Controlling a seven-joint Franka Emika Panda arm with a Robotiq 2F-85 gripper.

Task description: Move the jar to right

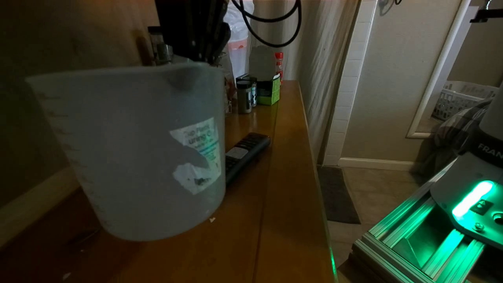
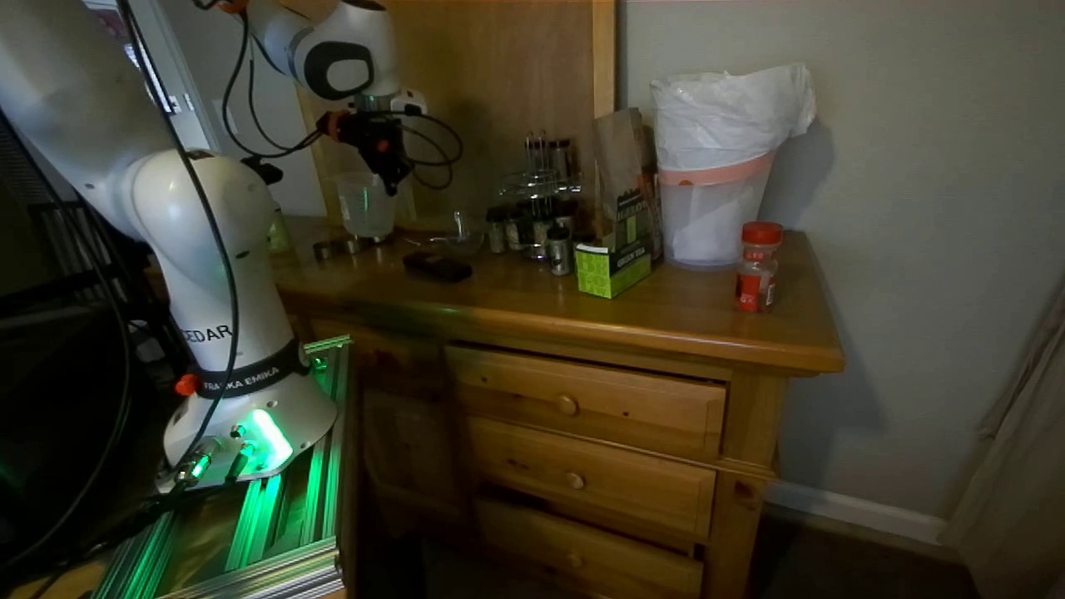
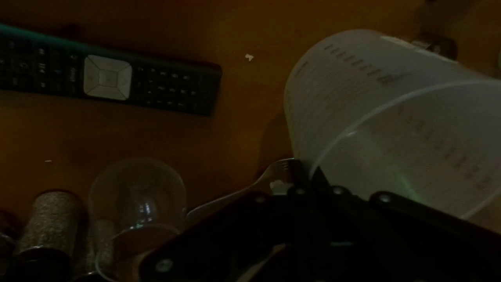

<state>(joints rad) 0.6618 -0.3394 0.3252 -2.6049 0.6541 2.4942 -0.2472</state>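
- Robotiq gripper [image 3: 309, 177] clenches the rim of a translucent measuring jug [image 3: 391, 117], one finger inside the wall and one outside; the body looks too broad to span, which likely explains the grip on the thin edge.
- Serving as the task's jar, the jug is toward the left of the wooden dresser top [image 2: 516, 304] in an exterior view, mouth up. Whether its base touches the wood cannot be told.
- Pinched at a single spot off its center, the light-looking plastic could swing or tip about the fingers; a slow, low carry seems wise.
- Grasp secured, by all appearances; the shift to the right looks not yet made.
- Black remote control [image 3: 108, 76] lies flat near the jug but apart from it, one end pointing its way. Since it sits to the jug's right in an exterior view, it probably calls for a small lift or a detour.
- Metal fork [image 3: 274, 171] rests tines-first beside the jug's wall, close under the fingertips, and might be dragged along.
- Clear cup [image 3: 137, 192] and spice jars [image 3: 53, 221] crowd the back; farther right, a green tea box [image 2: 606, 273], bag-lined bin [image 2: 715, 216] and red-capped shaker [image 2: 756, 274] may limit the travel.
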